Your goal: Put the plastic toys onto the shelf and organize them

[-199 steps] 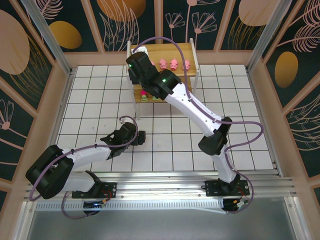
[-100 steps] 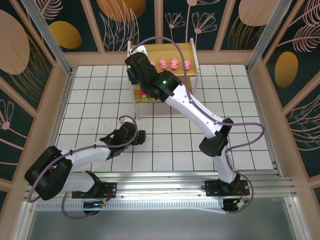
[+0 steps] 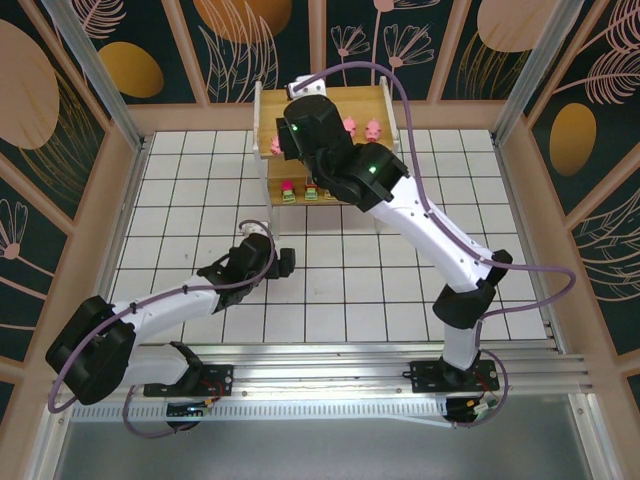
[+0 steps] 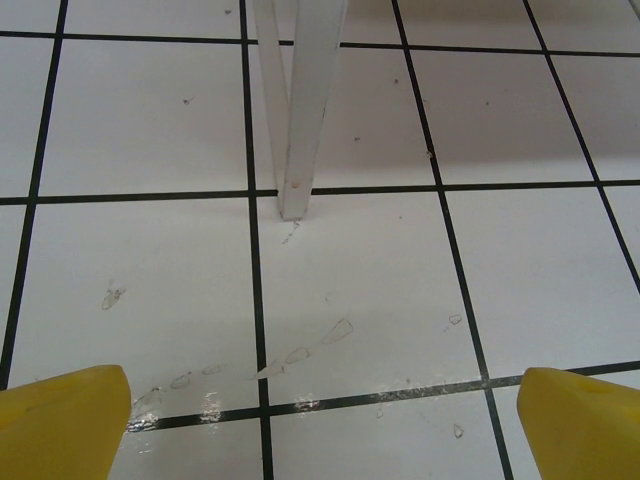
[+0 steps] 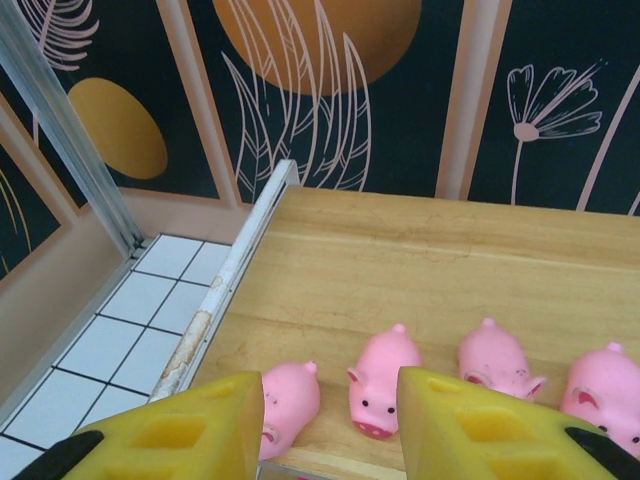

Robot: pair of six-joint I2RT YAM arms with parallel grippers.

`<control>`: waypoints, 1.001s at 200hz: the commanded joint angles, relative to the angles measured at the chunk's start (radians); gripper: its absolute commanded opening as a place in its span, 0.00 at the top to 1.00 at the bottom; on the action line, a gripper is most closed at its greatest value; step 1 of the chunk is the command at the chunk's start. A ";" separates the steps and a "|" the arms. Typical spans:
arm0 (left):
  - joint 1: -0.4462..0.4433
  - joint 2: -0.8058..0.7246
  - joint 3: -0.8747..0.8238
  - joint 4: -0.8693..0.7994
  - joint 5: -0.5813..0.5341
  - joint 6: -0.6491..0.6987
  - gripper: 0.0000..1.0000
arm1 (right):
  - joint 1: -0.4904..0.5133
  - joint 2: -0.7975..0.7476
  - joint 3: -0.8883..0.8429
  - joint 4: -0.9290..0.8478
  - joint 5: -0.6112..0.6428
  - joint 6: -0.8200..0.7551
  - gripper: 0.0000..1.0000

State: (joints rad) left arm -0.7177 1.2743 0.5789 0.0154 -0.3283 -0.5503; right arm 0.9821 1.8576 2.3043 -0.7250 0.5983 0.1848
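The pigs point(image 5: 385, 385) are small, smooth, hollow-looking plastic figures, so I judge them light, rigid enough to take a firm pinch, and somewhat slippery on their rounded flanks. The surest hold looks to be across the body just behind the head, where the two sides run closest to parallel, not on the snout or ears. The blocky toys point(image 3: 288, 190) should be just as light, and their flat green bases offer squarer faces for the pads. Being so light, any of them could tip or skate along the wood if nudged. The shelf point(image 3: 365, 100) is the only holder here. Five pigs stand in a loose row along the front edge of its top board point(image 5: 420, 260), snouts facing the front, close together but apart from one another. On the lower board point(image 3: 276, 183), three blocky toys sit side by side near its left end, and the arm hides the rest of that tier. The right gripper point(image 5: 330, 400) hovers just above the front left part of the top board with its jaws partly apart and nothing pinched between them, the leftmost pigs just beyond its tips. The left gripper point(image 3: 284, 262) hangs low over the table point(image 4: 520, 260), a little in front of the shelf's front leg point(image 4: 303, 120), its yellow fingers point(image 4: 65, 415) spread wide and empty.
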 commanded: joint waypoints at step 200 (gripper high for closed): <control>0.222 -0.237 0.016 0.021 -0.096 0.098 0.01 | -0.462 -0.844 -1.176 0.065 -0.111 0.214 0.29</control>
State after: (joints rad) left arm -0.5369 1.0752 0.6258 -0.0391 -0.4709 -0.5194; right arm 0.6022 1.0554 1.1969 -0.6846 0.5510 0.3813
